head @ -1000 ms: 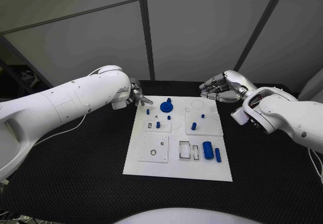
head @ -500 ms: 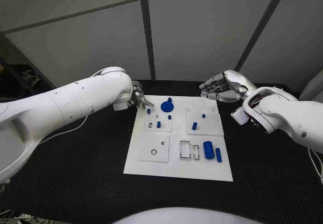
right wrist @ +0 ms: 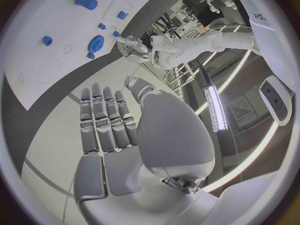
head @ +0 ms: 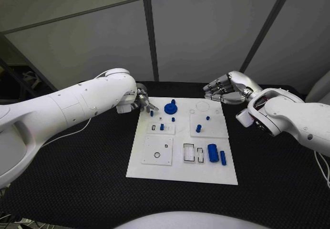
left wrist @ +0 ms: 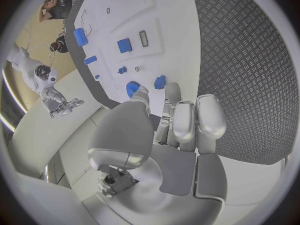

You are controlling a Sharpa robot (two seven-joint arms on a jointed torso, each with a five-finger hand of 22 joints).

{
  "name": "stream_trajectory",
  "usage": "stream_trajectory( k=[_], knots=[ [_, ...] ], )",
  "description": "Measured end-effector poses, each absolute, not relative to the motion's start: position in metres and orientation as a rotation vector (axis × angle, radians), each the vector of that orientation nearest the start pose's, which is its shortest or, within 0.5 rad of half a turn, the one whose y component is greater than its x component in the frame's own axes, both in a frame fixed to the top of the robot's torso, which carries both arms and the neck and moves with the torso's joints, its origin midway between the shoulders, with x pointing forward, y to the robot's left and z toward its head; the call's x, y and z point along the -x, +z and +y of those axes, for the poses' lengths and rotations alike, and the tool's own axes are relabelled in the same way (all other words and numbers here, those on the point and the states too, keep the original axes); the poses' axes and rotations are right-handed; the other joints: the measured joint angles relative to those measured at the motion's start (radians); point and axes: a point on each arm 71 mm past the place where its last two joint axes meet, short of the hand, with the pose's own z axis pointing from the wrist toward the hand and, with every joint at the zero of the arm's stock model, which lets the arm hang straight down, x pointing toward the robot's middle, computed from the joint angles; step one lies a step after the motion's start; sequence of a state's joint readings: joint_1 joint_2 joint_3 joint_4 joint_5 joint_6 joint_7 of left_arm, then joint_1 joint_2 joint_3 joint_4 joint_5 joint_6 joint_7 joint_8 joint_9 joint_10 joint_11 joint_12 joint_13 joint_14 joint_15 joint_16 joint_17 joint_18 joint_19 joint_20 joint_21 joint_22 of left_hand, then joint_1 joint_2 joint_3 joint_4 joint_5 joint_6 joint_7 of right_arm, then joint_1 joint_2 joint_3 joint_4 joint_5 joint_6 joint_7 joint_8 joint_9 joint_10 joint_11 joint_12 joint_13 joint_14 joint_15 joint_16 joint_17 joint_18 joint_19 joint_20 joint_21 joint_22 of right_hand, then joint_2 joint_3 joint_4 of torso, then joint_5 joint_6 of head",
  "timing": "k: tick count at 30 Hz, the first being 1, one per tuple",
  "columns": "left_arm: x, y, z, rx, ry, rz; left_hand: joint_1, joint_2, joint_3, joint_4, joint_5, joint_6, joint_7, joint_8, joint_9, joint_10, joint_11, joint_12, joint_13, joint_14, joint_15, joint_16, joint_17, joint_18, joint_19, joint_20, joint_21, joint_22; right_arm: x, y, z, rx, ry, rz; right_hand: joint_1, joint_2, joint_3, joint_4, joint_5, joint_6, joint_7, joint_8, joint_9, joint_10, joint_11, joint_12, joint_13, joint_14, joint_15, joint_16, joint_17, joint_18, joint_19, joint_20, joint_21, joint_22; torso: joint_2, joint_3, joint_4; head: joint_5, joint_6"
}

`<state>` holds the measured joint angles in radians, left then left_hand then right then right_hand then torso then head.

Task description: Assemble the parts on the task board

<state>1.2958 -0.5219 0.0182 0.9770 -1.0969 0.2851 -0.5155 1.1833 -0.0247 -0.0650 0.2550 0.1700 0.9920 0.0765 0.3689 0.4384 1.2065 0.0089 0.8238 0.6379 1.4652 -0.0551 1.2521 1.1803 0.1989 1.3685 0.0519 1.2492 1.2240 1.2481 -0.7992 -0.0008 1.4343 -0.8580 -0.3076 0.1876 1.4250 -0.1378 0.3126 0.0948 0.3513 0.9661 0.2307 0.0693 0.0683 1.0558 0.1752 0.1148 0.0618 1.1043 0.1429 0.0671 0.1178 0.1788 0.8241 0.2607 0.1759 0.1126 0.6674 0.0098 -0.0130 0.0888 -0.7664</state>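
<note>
Right, head view first: my left hand (head: 141, 101) hangs at the far left corner of the task board (head: 158, 174), fingertips down near a small blue peg (head: 151, 114) and the blue gear (head: 170, 109). Looks like nothing's in it, fingers loosely bent. My right hand (head: 225, 89) is off the board's far right corner, fingers curled, empty. Risk as I judge it: the pegs are small and smooth, so a pinch coming in crooked could tip one or flick it off the slick white plate onto the textured black mat.

Left wrist view: silver fingers (left wrist: 187, 120) w/ rounded pads, extended over the board edge, a blue piece (left wrist: 160, 82) just past the tips; can't tell if touching.

Right wrist view: fingers (right wrist: 103, 116) side by side, holding nothing; toothed gear (right wrist: 95, 42) and a stubby cylinder (right wrist: 86, 2) on the board.
</note>
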Motion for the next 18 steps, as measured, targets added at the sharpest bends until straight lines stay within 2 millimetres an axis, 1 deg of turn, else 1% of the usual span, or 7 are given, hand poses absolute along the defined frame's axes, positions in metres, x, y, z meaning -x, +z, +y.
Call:
stream_trajectory(
  k=[2,4,5,9,12,15,18],
  knots=[
    [-0.5815,-0.1912,0.2146,0.288,-0.24,2.289,0.005,0.005,0.0,0.0,0.0,0.0,0.0,0.0,-0.001,0.0,0.0,0.0,-0.001,0.0,0.0,0.0,0.0,0.0,0.0,0.0,0.0,0.0,-0.5125,-0.1457,-0.1999,-0.261,1.121,1.578,0.0,0.0,0.0,0.0,0.0,0.0,0.0,0.0,0.0,0.0,0.0,0.0,0.0,0.0,0.0,0.0,0.0,0.0,0.0,0.0,0.0,0.0,0.0,0.0,0.0,0.0,0.0],
    [-0.5817,-0.1915,0.2148,0.288,-0.239,2.291,0.005,0.005,0.0,0.0,0.0,0.0,0.0,0.0,-0.002,0.0,0.0,0.0,-0.002,0.0,0.0,0.0,0.0,0.0,0.0,0.0,0.0,0.001,-0.5125,-0.1457,-0.1999,-0.261,1.122,1.578,0.0,0.0,0.0,0.0,0.0,0.0,0.0,0.0,0.0,0.0,0.0,0.0,0.0,0.0,0.0,0.0,0.0,0.0,0.0,0.0,0.0,0.0,0.0,-0.0001,-0.0003,0.0,-0.001],
    [-0.5818,-0.1916,0.2149,0.288,-0.238,2.292,0.012,0.012,-0.002,-0.002,0.0,0.0,0.0,0.0,-0.002,0.0,0.0,0.0,-0.003,0.0,0.0,0.0,0.0,0.0,0.0,0.0,0.0,0.001,-0.5125,-0.1457,-0.1999,-0.261,1.122,1.578,0.0,0.0,0.0,0.0,0.0,0.0,0.0,0.0,0.0,0.0,0.0,0.0,0.0,0.0,0.0,0.0,0.0,0.0,0.0,0.0,0.0,0.0,0.0,-0.0001,-0.0003,0.0,-0.001],
    [-0.5819,-0.192,0.2156,0.287,-0.235,2.297,0.017,0.017,-0.003,-0.003,0.0,0.004,-0.003,0.004,-0.002,0.0,0.0,0.0,-0.005,0.0,0.0,0.0,0.0,0.0,0.0,0.0,0.0,0.001,-0.5125,-0.1457,-0.1999,-0.261,1.122,1.578,0.0,0.0,0.0,0.0,0.0,0.0,0.0,0.0,0.0,0.0,0.0,0.0,0.0,0.0,0.0,0.0,0.0,0.0,0.0,0.0,0.0,0.0,0.0,-0.0003,-0.0003,0.0,-0.002],
    [-0.582,-0.1922,0.2155,0.286,-0.235,2.299,0.024,0.024,-0.003,-0.003,0.0,0.004,-0.004,0.004,-0.003,0.003,-0.003,0.003,-0.007,0.0,0.0,0.0,0.0,0.0,0.0,0.0,0.0,0.002,-0.5125,-0.1457,-0.1999,-0.261,1.122,1.578,0.0,0.0,0.0,0.0,0.0,0.0,0.0,0.0,0.0,0.0,0.0,0.0,0.0,0.0,0.0,0.0,0.0,0.0,0.0,0.0,0.0,0.0,0.0,-0.0005,-0.0003,0.0,-0.002],
    [-0.582,-0.1925,0.2147,0.283,-0.235,2.303,0.035,0.035,0.002,-0.007,0.0,0.006,-0.001,0.004,-0.004,0.003,-0.003,0.004,-0.009,0.0,0.0,0.0,0.0,0.0,0.004,-0.004,0.0,0.004,-0.5125,-0.1457,-0.1999,-0.261,1.122,1.579,0.0,0.0,0.0,0.0,0.0,0.0,0.0,0.0,0.0,0.0,0.0,0.0,0.0,0.0,0.0,0.0,0.0,0.0,0.0,0.0,0.0,0.0,0.0,-0.0005,-0.0003,0.0,-0.003],
    [-0.5819,-0.1928,0.2141,0.28,-0.235,2.306,0.035,0.036,0.002,-0.007,0.0,0.006,-0.001,0.004,-0.004,0.003,-0.003,0.004,-0.009,0.0,0.0,0.005,0.001,0.0,0.004,-0.004,0.0,0.005,-0.5125,-0.1457,-0.1999,-0.261,1.122,1.579,0.0,0.0,0.0,0.0,0.0,0.0,0.0,0.0,0.0,0.0,0.0,0.0,0.0,0.0,0.0,0.0,0.0,0.0,0.0,0.0,0.0,0.0,0.0,-0.0006,-0.0003,0.0,-0.004]
  ],
)
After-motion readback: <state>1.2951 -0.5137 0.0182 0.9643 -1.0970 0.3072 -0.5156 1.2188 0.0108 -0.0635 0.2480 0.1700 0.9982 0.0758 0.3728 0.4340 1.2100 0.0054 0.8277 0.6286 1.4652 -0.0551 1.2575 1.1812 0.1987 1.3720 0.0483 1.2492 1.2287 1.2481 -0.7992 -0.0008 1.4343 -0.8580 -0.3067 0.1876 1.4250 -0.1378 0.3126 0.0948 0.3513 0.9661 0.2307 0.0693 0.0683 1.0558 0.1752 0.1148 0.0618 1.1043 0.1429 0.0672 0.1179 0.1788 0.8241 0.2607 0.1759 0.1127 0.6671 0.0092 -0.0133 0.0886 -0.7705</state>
